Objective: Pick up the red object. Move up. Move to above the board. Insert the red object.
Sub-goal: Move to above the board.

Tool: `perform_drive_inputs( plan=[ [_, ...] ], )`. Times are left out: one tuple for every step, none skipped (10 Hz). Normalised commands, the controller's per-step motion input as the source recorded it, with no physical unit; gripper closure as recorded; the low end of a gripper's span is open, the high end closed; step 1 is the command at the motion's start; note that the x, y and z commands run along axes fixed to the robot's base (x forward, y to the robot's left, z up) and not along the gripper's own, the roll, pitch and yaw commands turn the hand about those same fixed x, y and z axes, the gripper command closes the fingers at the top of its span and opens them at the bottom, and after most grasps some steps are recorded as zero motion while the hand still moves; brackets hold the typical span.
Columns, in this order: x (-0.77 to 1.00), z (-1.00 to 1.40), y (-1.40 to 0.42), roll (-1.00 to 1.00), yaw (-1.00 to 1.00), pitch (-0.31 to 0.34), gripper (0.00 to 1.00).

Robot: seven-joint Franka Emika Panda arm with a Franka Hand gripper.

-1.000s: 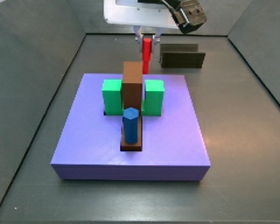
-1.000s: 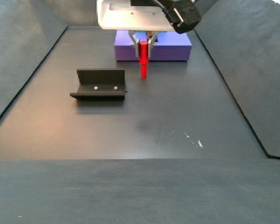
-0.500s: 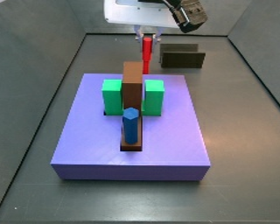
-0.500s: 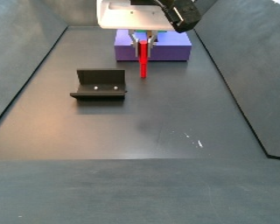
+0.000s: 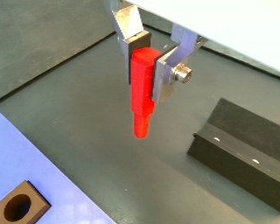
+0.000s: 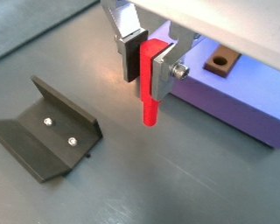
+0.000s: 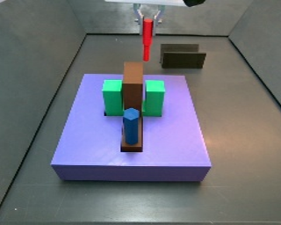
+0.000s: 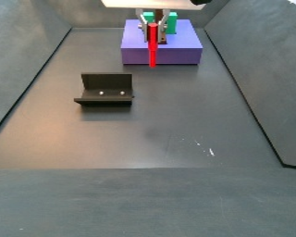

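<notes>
Because the gripper (image 5: pixel 150 54) is squeezed onto its top, the red object (image 5: pixel 143 92) hangs straight down, high off the floor near the far edge. It is held up so it can clear the purple slab (image 7: pixel 137 132) on its way to the board (image 7: pixel 133 95), I think. The fixture (image 8: pixel 104 90) sits off to the side.

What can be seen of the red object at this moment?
The red object is a slim, bright red peg, plastic-looking, with a thicker upper part and a narrower lower tip. It hangs upright, its top clamped between the silver fingers of the gripper. In both side views it is clear of the floor, touching nothing else.
</notes>
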Motion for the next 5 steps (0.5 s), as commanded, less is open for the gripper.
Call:
perform_drive_inputs(
  plan=[
    [-0.02,1.4,0.0,0.0,0.0,0.033,1.0],
    [-0.04,1.4,0.0,-0.03,0.0,0.017,1.0],
    [0.01,1.4,0.01,-0.05,-0.01,0.028,1.0],
    [0.05,1.4,0.0,-0.04,-0.01,0.075,1.0],
    [0.03,0.66,0.0,-0.04,-0.01,0.093,1.0]
  ],
)
